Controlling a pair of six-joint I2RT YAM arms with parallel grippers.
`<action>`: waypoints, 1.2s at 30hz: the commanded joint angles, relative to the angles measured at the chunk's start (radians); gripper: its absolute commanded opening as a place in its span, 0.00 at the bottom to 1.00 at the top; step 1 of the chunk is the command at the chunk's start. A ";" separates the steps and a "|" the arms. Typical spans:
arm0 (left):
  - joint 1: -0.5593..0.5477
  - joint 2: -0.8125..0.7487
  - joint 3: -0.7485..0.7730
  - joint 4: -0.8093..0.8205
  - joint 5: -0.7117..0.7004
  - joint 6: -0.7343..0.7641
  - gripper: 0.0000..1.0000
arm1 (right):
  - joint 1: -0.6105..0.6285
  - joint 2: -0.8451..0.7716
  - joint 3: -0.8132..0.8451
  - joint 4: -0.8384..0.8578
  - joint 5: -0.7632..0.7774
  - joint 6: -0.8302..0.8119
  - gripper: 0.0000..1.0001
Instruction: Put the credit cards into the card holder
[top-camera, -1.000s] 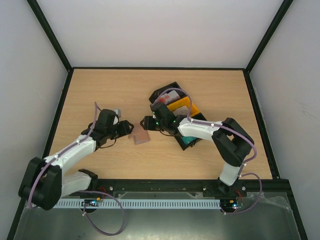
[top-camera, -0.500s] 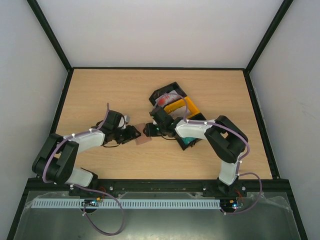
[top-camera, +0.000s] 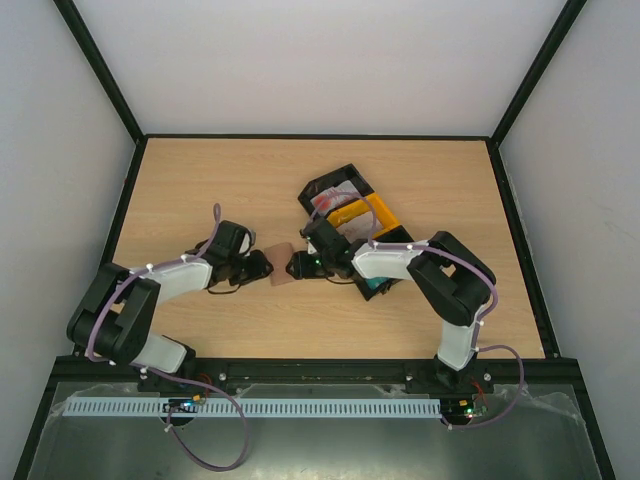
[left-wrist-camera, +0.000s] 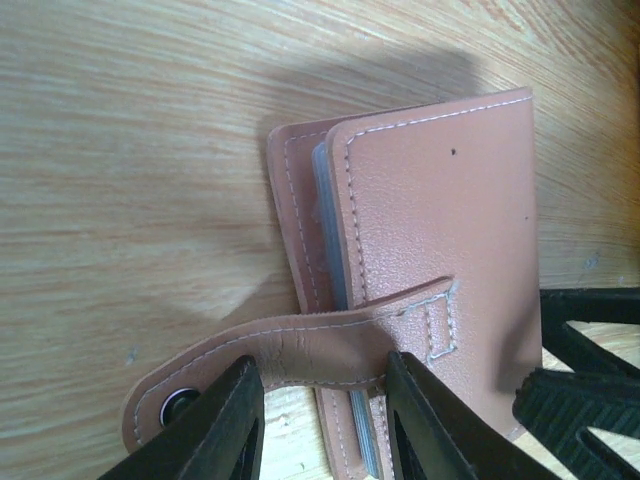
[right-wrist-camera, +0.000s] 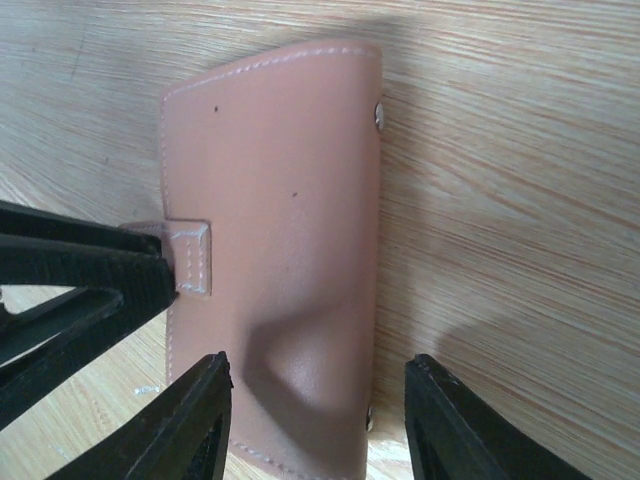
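Brown card holder (top-camera: 283, 266) lies flat; right gripper (right-wrist-camera: 318, 400) straddles it, jaws apart; left gripper (left-wrist-camera: 322, 412) flanks strap (left-wrist-camera: 300, 350), clamping not determinable.

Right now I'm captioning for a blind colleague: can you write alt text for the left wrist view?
A folded brown card holder lies on the wooden table, blue-grey pockets showing at its edge. Its snap strap crosses the tips of the open left claw at the bottom; the right claw shows at lower right.

The left gripper (top-camera: 260, 266) and right gripper (top-camera: 297, 265) hem in the card holder (top-camera: 281, 268) sideways. Trays (top-camera: 372, 209) lie to the right of it, and the surface (top-camera: 200, 180) lies open far-left.
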 joint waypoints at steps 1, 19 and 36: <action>0.002 0.072 -0.011 -0.104 -0.109 0.048 0.36 | -0.023 0.024 -0.023 0.077 -0.071 0.022 0.47; 0.002 0.116 -0.051 -0.078 -0.147 0.045 0.22 | -0.039 0.152 -0.135 0.597 -0.276 0.303 0.38; 0.004 -0.373 0.103 -0.325 -0.225 0.031 0.59 | -0.013 -0.152 0.053 -0.300 0.252 -0.094 0.02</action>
